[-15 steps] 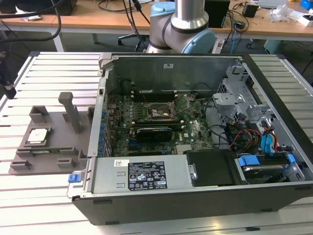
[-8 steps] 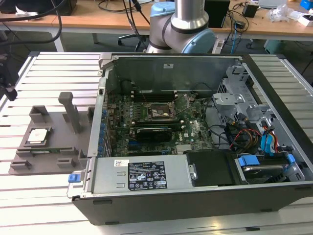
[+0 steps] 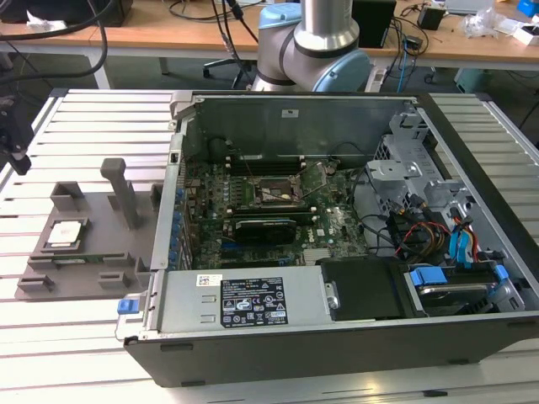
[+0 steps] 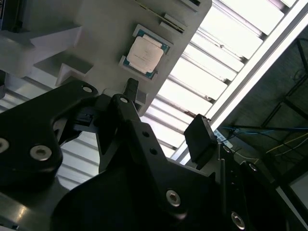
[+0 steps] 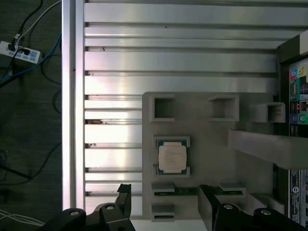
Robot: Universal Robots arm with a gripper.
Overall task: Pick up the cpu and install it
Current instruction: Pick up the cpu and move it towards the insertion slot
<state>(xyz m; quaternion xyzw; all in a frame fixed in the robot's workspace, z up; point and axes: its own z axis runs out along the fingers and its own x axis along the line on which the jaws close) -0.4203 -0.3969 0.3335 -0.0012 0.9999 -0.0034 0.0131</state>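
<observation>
I see the cpu (image 5: 172,157) lying flat, metal top up, in its shallow seat on the grey fixture (image 5: 211,144), whose lips keep it square for a grab; my pincer (image 5: 165,192) hangs clear above it, jaws wide apart and empty, over the slatted desk (image 5: 183,57)

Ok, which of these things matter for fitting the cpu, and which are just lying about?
For the job:
cpu, lying on the grey fixture
socket inside the case
fingers, open, near the cpu

Lying about:
power strip on the floor
power supply
drive cage
blue cables
</observation>
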